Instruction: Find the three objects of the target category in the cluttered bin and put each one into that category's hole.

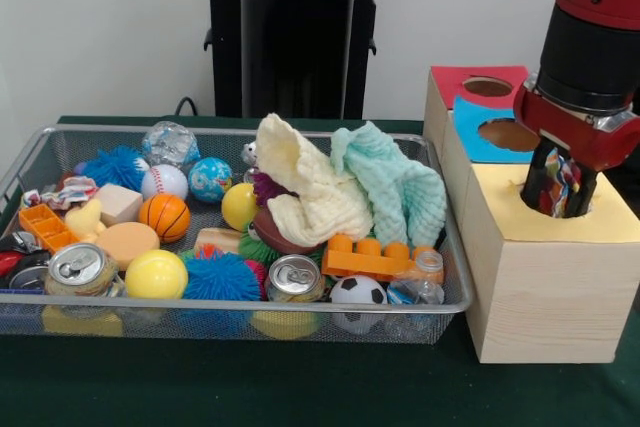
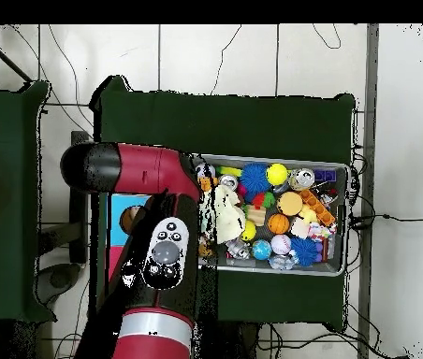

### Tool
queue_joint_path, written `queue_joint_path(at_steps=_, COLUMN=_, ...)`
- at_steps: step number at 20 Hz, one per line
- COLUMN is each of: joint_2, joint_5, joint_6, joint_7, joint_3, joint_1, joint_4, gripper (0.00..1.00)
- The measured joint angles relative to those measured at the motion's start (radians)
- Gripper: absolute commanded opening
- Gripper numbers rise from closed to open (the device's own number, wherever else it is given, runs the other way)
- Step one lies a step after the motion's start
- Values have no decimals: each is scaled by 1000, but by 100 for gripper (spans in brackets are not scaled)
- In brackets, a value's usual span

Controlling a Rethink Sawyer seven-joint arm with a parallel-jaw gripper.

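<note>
Gripper [image 1: 560, 187]: closed on a multicoloured crumpled item [image 1: 566, 175], over the hole in the yellow-topped box [image 1: 540, 277], right of the wire bin [image 1: 440, 297]. Overhead view: the arm [image 2: 150, 168] hides the gripper and most of the boxes; bin contents visible.

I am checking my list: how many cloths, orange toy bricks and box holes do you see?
Cloths: 2, cream cloth and mint cloth
Orange toy bricks: 2, left brick and right brick
Box holes: 3, red hole, blue hole, yellow hole
Total: 7
</note>
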Motion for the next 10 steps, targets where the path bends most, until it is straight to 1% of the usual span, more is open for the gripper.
queue_joint_path(at_steps=6, joint_2=-25, joint_5=2, joint_6=-46, joint_7=0, joint_3=13, joint_1=-7, joint_4=43, gripper=100)
queue_joint_path(at_steps=10, joint_2=-29, joint_5=1, joint_6=-53, joint_7=0, joint_3=18, joint_1=-10, joint_4=49, gripper=100)
